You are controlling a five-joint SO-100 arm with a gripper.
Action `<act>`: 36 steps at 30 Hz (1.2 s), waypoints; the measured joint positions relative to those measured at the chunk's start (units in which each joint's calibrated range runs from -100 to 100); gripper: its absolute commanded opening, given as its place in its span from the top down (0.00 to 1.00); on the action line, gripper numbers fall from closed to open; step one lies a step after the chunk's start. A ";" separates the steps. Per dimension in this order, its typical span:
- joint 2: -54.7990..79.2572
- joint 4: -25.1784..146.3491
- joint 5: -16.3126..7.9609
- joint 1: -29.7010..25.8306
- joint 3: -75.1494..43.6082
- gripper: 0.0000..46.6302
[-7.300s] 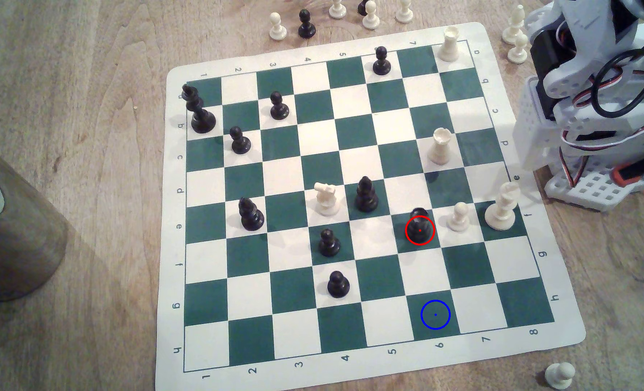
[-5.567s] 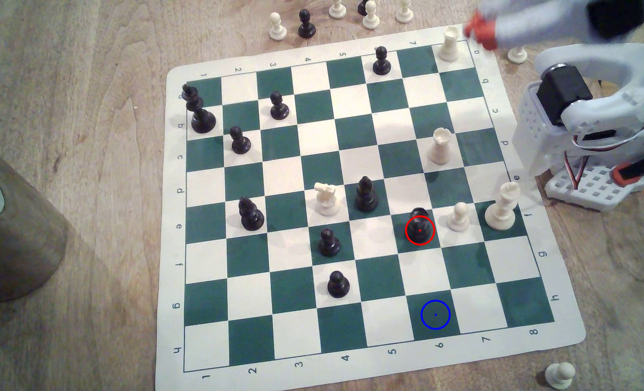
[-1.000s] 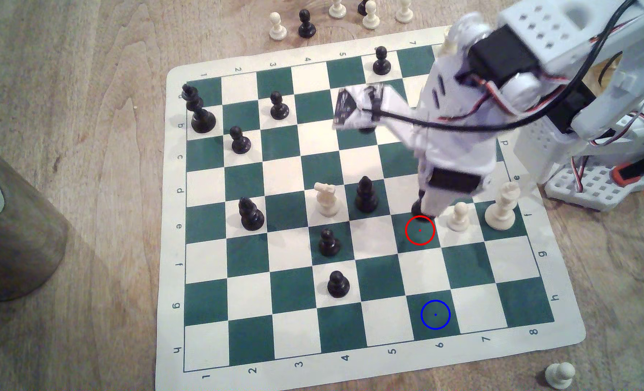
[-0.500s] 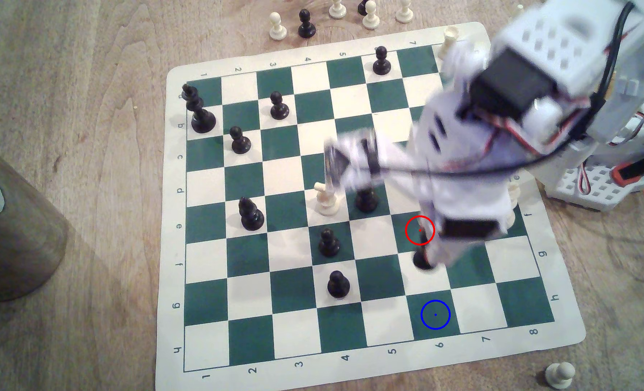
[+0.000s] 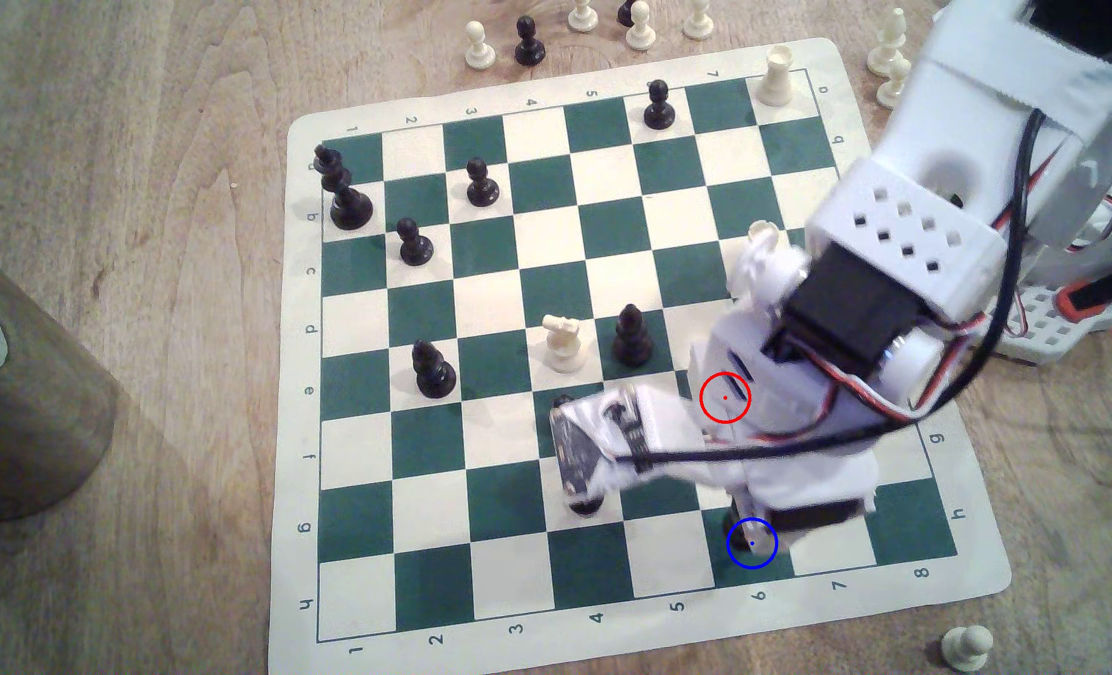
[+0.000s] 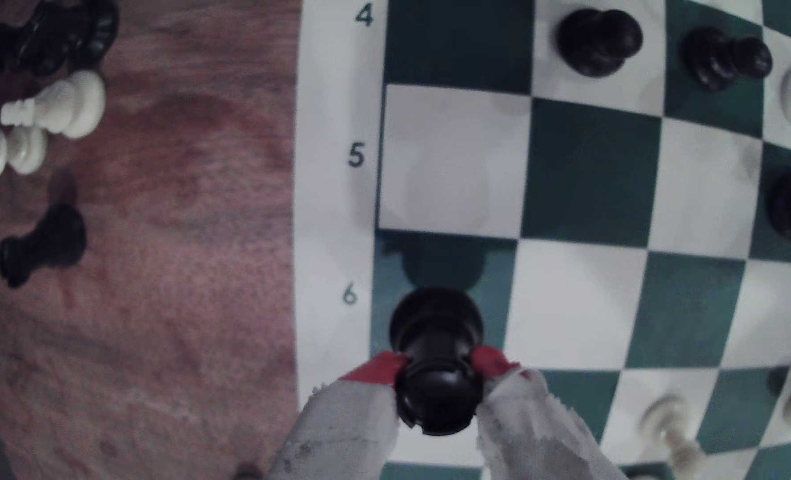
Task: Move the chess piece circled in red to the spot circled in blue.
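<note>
So the gripper (image 6: pixel 437 369) had its two red-tipped fingers (image 6: pixel 379 367) pinched tight around the black rook (image 6: pixel 435 360), one on each side just under the crenellated top. In the wrist view the rook's base sat over the dark green square right beside the printed "6" on the board (image 6: pixel 333 184) border, with "5" and "4" printed further along the same white margin. The pictures didn't settle whether the base was actually touching the square or just above it. In the exterior view the gripper (image 5: pixel 749 535) was down at the blue-ringed square (image 5: pixel 761 563), and only a dark sliver of the rook (image 5: pixel 735 533) peeked out on the exterior view's left of the ring, so the piece was at that spot. The red ring (image 5: pixel 725 397) lay over the arm's white body, two squares up the same "6" file from the blue ring. The mat's edges read 1 to 8 along one side and a to h along the other. Nearest the blue-ringed square, a black pawn (image 5: pixel 584 503) stood partly hidden under the wrist camera mount (image 5: pixel 595 448), two files over toward the exterior view's left.
</note>
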 measured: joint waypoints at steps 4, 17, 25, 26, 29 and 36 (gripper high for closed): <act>1.68 -0.72 0.00 0.37 0.00 1.00; 3.85 -2.71 0.00 -0.52 0.00 1.00; 4.94 -3.98 -0.05 -0.59 0.90 1.00; 4.94 -4.38 -0.15 -0.59 1.36 1.00; 4.94 -5.42 -0.39 -0.59 2.35 1.00; 4.94 -5.58 -0.68 -0.59 2.89 0.71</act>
